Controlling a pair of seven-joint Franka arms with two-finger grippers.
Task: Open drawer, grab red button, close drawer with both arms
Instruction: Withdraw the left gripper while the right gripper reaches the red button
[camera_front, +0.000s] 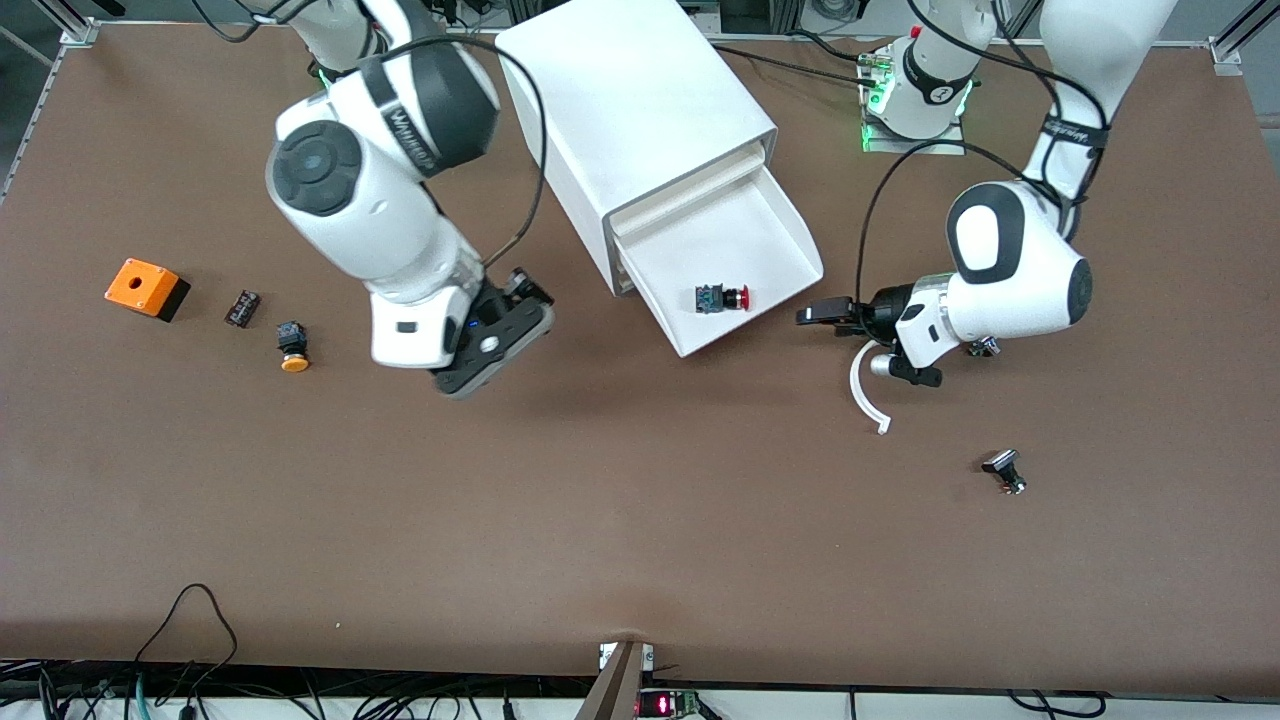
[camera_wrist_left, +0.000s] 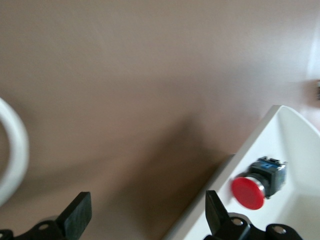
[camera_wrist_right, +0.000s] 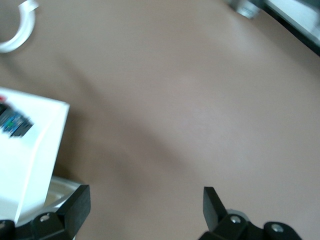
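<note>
The drawer (camera_front: 735, 262) stands pulled out of the cabinet (camera_front: 640, 120), so the opening looks done and the grab is the step in hand. The button (camera_front: 722, 298) lies on its side in the drawer, close to its front wall, red cap turned toward the left arm's end of the table.

The right gripper (camera_front: 490, 345) hangs over bare table beside the drawer's front corner, toward the right arm's end. Its jaws are spread wide and hold nothing.

The left gripper (camera_front: 825, 313) sits just off the drawer's front corner at the left arm's end. Its jaws also gape wide, empty and touching nothing, and the left wrist view shows the button just past one fingertip (camera_wrist_left: 216, 210).

Next, I judge, the right gripper must move over the drawer wall, drop astride the button's black body and close.
</note>
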